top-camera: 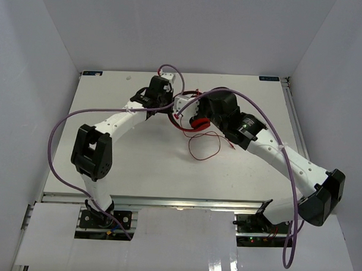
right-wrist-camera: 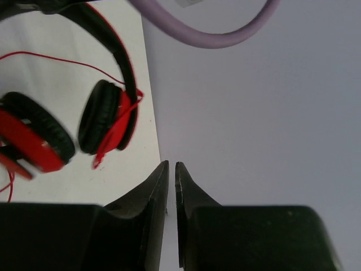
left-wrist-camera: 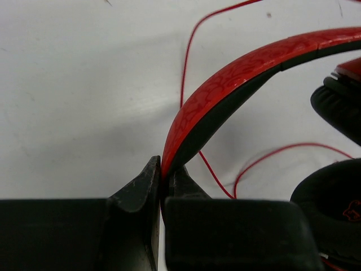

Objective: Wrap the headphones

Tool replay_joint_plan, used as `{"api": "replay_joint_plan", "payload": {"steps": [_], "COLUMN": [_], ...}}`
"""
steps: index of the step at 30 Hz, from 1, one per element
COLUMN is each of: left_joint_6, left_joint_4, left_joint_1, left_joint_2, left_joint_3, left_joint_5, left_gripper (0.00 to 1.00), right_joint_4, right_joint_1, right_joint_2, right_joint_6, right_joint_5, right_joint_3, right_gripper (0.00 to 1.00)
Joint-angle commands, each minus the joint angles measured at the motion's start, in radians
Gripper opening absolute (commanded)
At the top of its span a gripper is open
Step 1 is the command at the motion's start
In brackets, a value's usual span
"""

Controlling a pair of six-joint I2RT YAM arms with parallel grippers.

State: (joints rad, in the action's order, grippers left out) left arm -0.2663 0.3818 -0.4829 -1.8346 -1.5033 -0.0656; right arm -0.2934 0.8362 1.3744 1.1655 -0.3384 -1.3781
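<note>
Headphones (top-camera: 193, 121) are at mid-table, toward the far side, between both grippers. Left gripper (left-wrist-camera: 163, 167) pinches the red, crackle-patterned headband (left-wrist-camera: 225, 84) edge-on. Right gripper (right-wrist-camera: 172, 165) has its fingers nearly pressed together, a thin slit between, nothing seen in it. Cable (top-camera: 205, 147) loops loose on the table (top-camera: 138, 169). Blue corner labels (top-camera: 94, 73) are too small to read.

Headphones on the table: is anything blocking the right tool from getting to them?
Nothing visible does. In the right wrist view, only bare table lies between the right tool and the nearest ear cup. The left tool is clamped on the headband.
</note>
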Motion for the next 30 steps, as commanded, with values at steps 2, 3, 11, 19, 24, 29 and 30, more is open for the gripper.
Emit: {"api": "replay_joint_plan", "payload": {"steps": [2, 3, 11, 19, 24, 29, 30], "left_joint_6": [-0.007, -0.012, -0.035, -0.041, -0.051, -0.051, -0.05], "left_joint_4": [-0.126, -0.148, -0.147, -0.128, -0.104, -0.096, -0.094], "left_joint_1": [0.005, 0.012, 0.07, 0.082, 0.086, 0.087, 0.088], "left_joint_2": [0.204, 0.238, 0.325, 0.417, 0.445, 0.464, 0.47], "left_joint_3": [0.109, 0.136, 0.099, 0.097, 0.072, 0.059, 0.056], "left_joint_5": [0.045, 0.003, -0.046, -0.027, -0.012, -0.011, -0.013], "left_gripper": [0.0, 0.0, 0.0, 0.0, 0.0, 0.0, 0.0], "right_joint_4": [0.036, 0.005, -0.166, 0.142, 0.09, 0.027, 0.064], "right_joint_1": [-0.16, -0.218, -0.556, -0.552, -0.536, -0.474, -0.465], "right_joint_2": [-0.059, -0.086, -0.148, -0.013, 0.188, 0.322, 0.341], "right_joint_6": [-0.159, -0.221, -0.297, -0.192, -0.101, -0.042, -0.06], "right_joint_5": [0.243, 0.384, 1.248, 1.345, 1.32, 1.226, 1.183], "right_joint_3": [0.015, 0.024, 0.17, 0.424, 0.296, 0.226, 0.228], "right_gripper": [0.19, 0.23, 0.98, 0.94, 0.97, 0.95, 0.94]}}
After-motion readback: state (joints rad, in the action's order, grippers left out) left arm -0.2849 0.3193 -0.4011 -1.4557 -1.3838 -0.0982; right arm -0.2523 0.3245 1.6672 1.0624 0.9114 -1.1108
